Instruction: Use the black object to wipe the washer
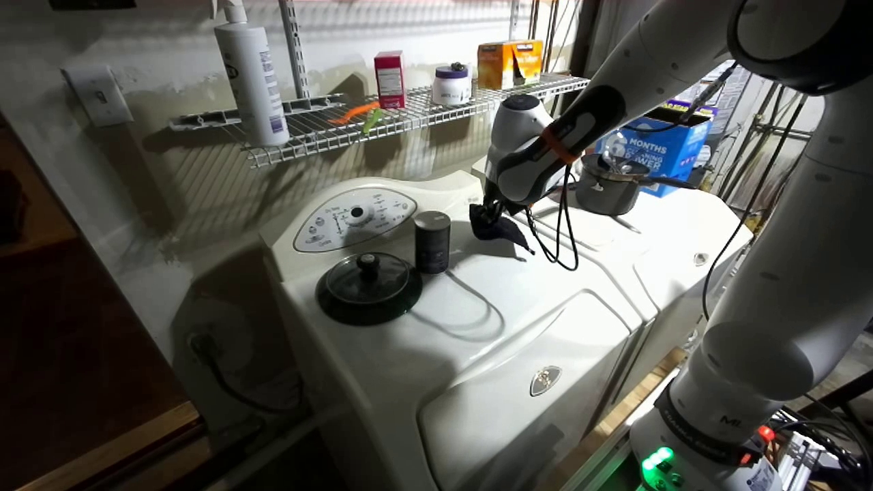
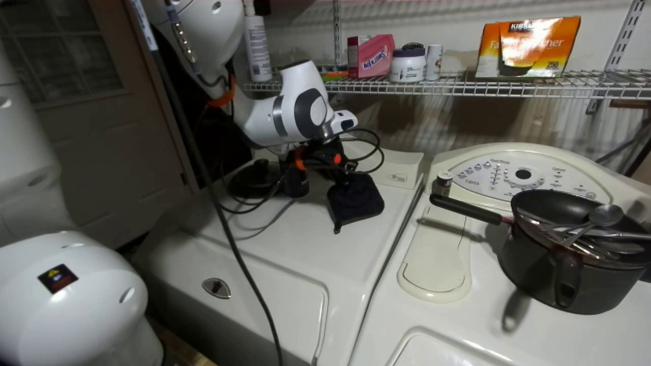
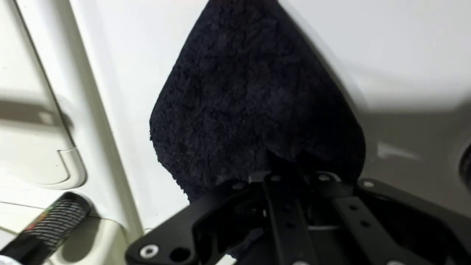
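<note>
Claw (image 3: 289,162) holding the black cloth (image 2: 357,202), rear part of the washer (image 2: 305,241) top
Jaws narrow, clamped on the cloth; most of it spreads out ahead of the claw in the wrist view and droops below the claw in both exterior views; position is near the back edge, toward the corner by the neighbouring machine (image 2: 491,284); dark cylinder (image 1: 432,249) stands near, on the side away from that corner; can't tell if the cloth touches the surface
</note>
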